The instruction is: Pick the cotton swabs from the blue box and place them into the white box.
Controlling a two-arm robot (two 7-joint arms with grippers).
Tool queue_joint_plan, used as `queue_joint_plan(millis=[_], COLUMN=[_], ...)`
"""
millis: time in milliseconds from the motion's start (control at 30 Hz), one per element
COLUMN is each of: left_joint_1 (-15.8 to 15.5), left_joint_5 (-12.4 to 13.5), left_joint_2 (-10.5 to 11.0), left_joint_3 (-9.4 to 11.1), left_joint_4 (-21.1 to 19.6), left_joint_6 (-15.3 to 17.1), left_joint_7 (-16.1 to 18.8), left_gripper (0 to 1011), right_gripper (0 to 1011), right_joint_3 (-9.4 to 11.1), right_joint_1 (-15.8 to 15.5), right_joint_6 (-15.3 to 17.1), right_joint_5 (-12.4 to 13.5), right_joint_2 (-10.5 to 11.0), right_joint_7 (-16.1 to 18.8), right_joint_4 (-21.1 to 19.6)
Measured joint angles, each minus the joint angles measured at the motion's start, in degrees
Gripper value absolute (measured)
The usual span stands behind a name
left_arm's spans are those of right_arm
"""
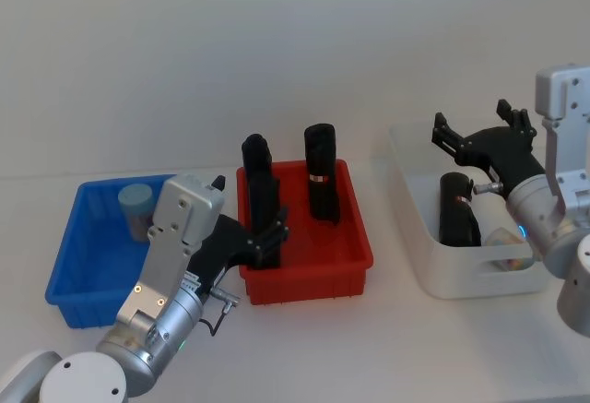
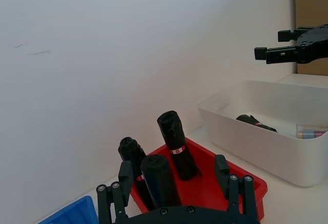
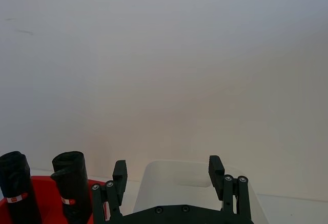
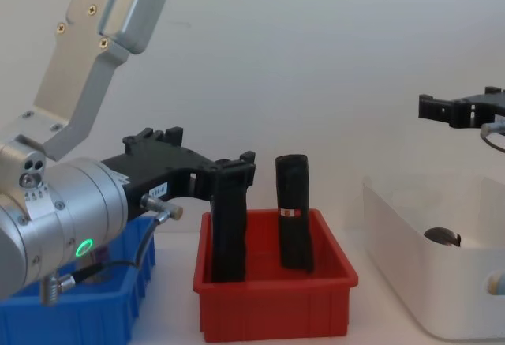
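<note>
One cotton swab jar [image 1: 136,204] stands in the blue box [image 1: 69,278]. Our left gripper [image 1: 274,234], fingers spread and empty, hovers by the red bin [image 1: 355,255]; we should swing back over the jar. Right gripper [image 1: 470,136] hangs open above the white box [image 1: 406,228]

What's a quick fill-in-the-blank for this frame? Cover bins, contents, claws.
1. The upright black objects stand in the middle bin, whose colour is ___.
2. The right claw, its fingers ___, hovers above the white box.
3. The left claw reaches at the middle bin, beside the blue box, where a jar of cotton swabs with a light ___ lid stands.

Missing words: red; open; blue
</note>
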Motion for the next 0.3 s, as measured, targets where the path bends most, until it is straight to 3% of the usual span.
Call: queue_joint_plan(millis=[300], left_joint_1=[0.0], left_joint_5=[0.0], left_joint_2=[0.0], left_joint_3=[0.0], left_joint_4=[0.0], left_joint_6=[0.0], left_joint_7=[0.0], left_gripper=[1004], right_gripper=[1001], right_joint_3=[0.0], right_joint_1=[0.0], right_joint_6=[0.1], right_joint_5=[0.0], right_joint_2=[0.0], right_joint_7=[0.0], right_joint_4=[0.0])
